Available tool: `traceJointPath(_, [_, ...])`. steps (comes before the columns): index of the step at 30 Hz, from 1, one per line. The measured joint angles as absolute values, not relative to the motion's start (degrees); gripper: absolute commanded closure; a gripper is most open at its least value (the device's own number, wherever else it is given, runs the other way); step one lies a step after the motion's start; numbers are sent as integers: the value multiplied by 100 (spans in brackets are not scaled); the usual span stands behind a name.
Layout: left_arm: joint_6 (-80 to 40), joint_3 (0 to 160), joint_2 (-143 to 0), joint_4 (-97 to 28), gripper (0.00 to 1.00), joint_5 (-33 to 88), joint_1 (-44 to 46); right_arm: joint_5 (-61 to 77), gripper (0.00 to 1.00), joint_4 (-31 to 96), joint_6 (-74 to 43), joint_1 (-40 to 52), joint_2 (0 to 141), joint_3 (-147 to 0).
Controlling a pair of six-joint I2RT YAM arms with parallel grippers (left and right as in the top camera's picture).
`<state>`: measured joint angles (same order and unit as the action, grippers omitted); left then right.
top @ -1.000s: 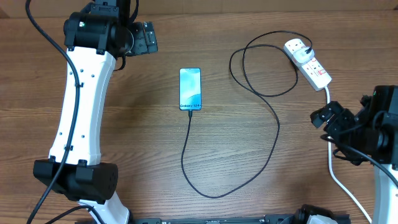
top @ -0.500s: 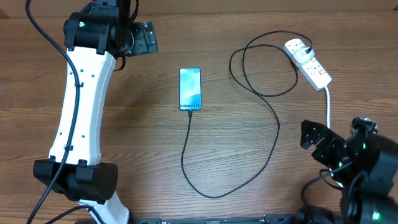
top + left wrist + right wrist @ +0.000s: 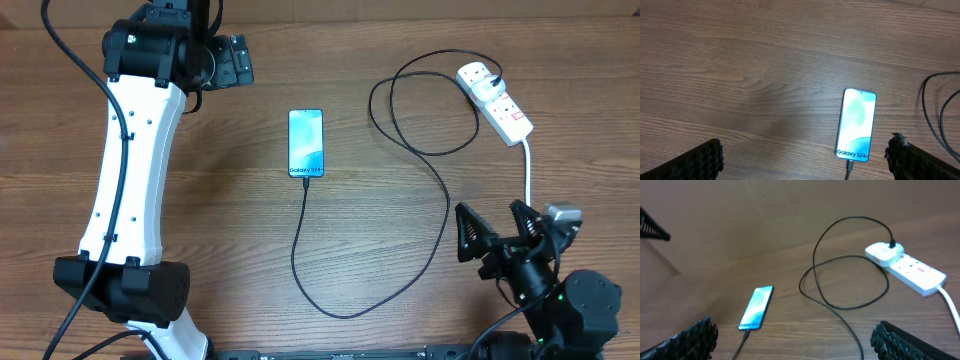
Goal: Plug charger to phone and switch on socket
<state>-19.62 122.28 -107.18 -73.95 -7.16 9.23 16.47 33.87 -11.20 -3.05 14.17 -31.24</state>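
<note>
The phone lies screen up at mid-table, its blue screen lit. The black charger cable has its tip in the phone's near end, loops across the table and ends in a plug seated in the white socket strip at the far right. My left gripper is open and empty, high up, left of and behind the phone. My right gripper is open and empty at the near right, well short of the strip. The phone and cable lie ahead of it.
The strip's thick white cord runs toward the near right edge, passing close to my right gripper, and shows in the right wrist view. The left arm's white link spans the left side of the table.
My right arm has swung from the right edge near the strip's cord back to the near right, its gripper now facing ahead across the table. The left arm, phone and cable have not moved.
</note>
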Motion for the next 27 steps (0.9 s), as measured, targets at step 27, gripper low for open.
traceJointPath(27, [-1962, 12228, -10718, -7395, 0, -716, 923, 1566, 0, 158, -740, -93, 167, -521])
